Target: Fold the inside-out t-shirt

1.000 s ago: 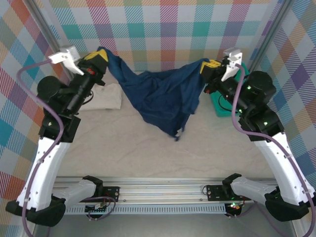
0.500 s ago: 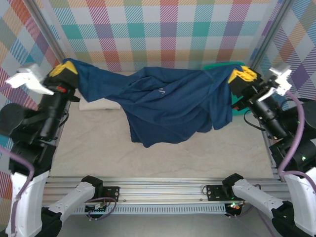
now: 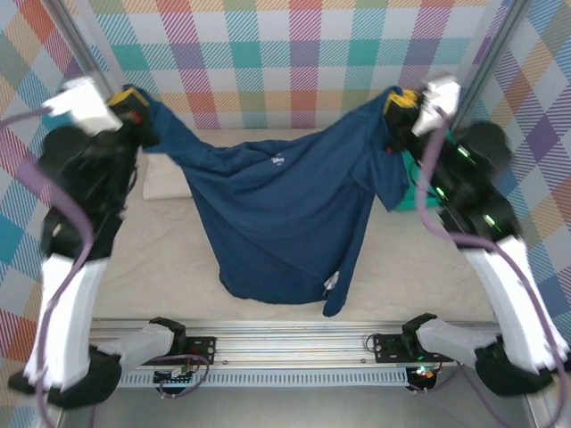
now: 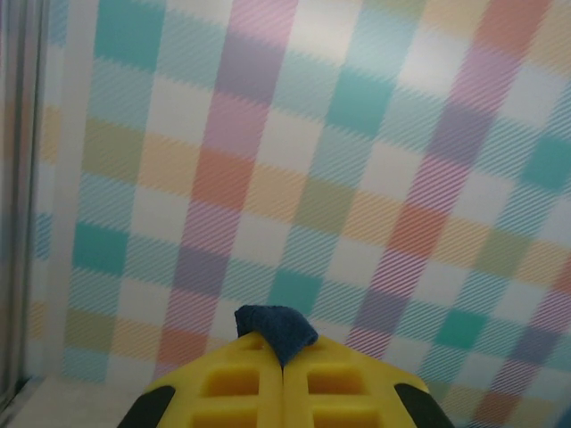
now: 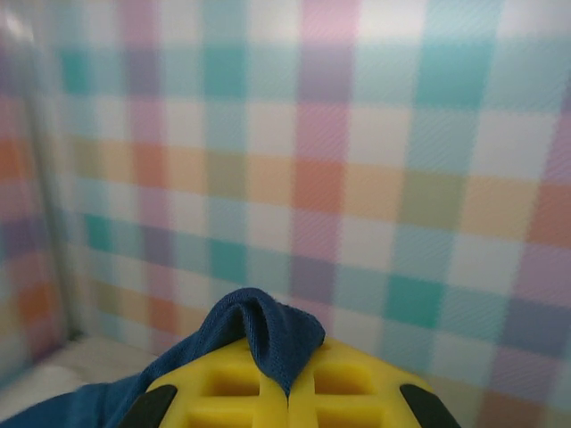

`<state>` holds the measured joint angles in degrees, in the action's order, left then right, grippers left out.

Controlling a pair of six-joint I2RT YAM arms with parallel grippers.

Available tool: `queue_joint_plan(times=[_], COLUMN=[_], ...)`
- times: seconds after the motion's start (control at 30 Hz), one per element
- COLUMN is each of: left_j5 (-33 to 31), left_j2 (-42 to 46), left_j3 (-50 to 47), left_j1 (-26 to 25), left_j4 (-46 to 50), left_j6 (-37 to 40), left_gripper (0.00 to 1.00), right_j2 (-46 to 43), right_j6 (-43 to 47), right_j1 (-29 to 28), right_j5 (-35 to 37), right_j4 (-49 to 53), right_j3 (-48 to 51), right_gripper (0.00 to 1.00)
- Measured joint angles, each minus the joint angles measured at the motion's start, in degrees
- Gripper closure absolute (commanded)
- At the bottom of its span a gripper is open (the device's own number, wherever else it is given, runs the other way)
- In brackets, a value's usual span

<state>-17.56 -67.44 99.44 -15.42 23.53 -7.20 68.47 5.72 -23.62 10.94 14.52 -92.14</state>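
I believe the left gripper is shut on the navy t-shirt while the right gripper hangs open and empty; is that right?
Not quite: the right gripper is also shut on the t-shirt, as the right wrist view shows; the left gripper grips it as stated.

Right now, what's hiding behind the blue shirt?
The shirt hides most. A white cloth peeks out at its left edge and a green thing at its right; the rest of both is covered.

Robot lab cell: plaid backdrop walls (image 3: 303, 53), alu base rail (image 3: 294, 343).
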Motion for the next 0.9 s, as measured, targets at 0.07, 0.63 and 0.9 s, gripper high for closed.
queue_joint_plan(times=[0.07, 0.63, 0.9], left_j5=[-0.76, 14.38, 23.08], left_j2=[-10.67, -34.75, -14.49], left_j3=[2.40, -8.44, -40.74], left_j1=[2.49, 5.84, -0.20], left_j4=[-0.37, 4.52, -9.27], left_j6=[-0.35, -7.74, -15.30], left_gripper=[0.95, 0.25, 0.34], right_j2=[11.15, 38.40, 25.44], right_j6=[-0.24, -9.09, -16.63], right_j1=[4.35, 7.21, 3.37], right_j5=[1.97, -1.62, -9.70], right_j4=[-1.07, 19.54, 18.36], right_j3=[-1.90, -1.27, 22.23], right_gripper=[0.80, 0.29, 0.30])
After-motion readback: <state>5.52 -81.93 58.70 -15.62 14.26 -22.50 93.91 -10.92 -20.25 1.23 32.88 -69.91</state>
